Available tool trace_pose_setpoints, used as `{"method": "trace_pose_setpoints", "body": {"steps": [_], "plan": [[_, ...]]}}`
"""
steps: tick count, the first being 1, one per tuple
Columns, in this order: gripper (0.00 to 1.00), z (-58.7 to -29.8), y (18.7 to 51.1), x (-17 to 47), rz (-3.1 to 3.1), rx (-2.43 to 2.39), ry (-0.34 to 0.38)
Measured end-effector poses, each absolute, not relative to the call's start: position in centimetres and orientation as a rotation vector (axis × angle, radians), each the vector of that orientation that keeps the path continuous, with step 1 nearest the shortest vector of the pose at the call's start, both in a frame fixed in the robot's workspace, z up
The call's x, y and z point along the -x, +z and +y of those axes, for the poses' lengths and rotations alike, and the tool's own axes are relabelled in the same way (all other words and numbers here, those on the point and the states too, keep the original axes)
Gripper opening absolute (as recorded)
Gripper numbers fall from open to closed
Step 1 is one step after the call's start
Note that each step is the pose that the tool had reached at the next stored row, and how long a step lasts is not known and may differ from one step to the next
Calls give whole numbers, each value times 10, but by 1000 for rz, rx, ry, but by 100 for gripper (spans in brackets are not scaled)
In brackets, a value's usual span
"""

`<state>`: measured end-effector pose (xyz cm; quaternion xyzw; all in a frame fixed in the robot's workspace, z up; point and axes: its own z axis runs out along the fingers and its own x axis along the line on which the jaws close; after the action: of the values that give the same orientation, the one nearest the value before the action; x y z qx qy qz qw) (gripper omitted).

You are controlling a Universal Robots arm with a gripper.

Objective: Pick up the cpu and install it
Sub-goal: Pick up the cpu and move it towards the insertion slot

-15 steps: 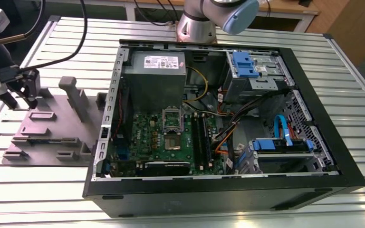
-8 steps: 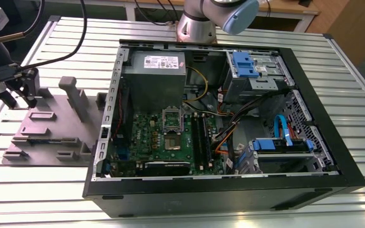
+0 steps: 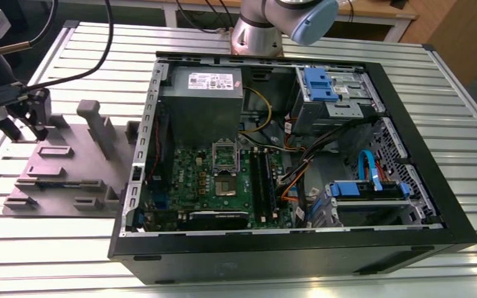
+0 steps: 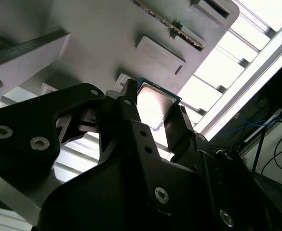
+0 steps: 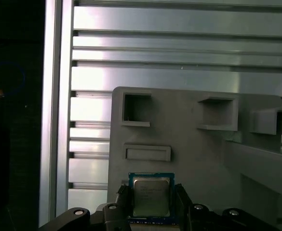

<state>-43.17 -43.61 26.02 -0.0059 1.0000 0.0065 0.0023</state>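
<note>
While the arm's base (image 3: 259, 37) stood at the desk's edge at the top of the exterior view, the tool (image 3: 25, 124) hung low over a grey fixture plate (image 3: 56, 186). That plate lay on the slatted metal desk (image 3: 238, 279), close to its edge on the exterior view's left.

In both wrist views the tool was closed on the cpu (image 5: 151, 196). Its two dark fingers (image 5: 123, 202) pressed against opposite sides of the chip. The silvery top faced the first wrist camera, with a thin blue-green border around it. The cpu sat over the plate's pale surface, near a shallow rectangular raised pad (image 5: 148, 153) and two square recesses (image 5: 136, 109). It hung clear of the plate.

An open computer case (image 3: 288, 248) filled the middle of the desk, well apart from the tool and toward the exterior view's right. Inside it lay a green motherboard (image 3: 205, 186) carrying a dark square socket (image 3: 224, 155) with a metal frame. A grey metal box (image 3: 201, 105) with a white label sat just beyond the board, toward the arm's base. Blue drive brackets (image 3: 320, 84) stood in the case's corner nearest the base. Black cables (image 3: 81, 71) ran across the desk's corner behind the tool.
</note>
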Motion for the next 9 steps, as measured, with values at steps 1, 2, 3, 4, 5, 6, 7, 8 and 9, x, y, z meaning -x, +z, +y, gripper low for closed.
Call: {"method": "trace_pose_setpoints", "body": {"steps": [1, 2, 3, 4, 5, 6, 7, 8, 9], "plan": [[47, -436, 261, 432, 3137, 19, 21], [47, -436, 262, 432, 3137, 19, 20], [47, -436, 263, 432, 3137, 18, 21], [47, -436, 264, 432, 3137, 19, 21], [47, -436, 265, 432, 3137, 19, 21], [47, -436, 267, 432, 3136, 19, 21], [47, -436, 268, 432, 3136, 19, 21], [47, -436, 269, 432, 3137, 19, 21], [47, -436, 271, 432, 3137, 18, 21]]}}
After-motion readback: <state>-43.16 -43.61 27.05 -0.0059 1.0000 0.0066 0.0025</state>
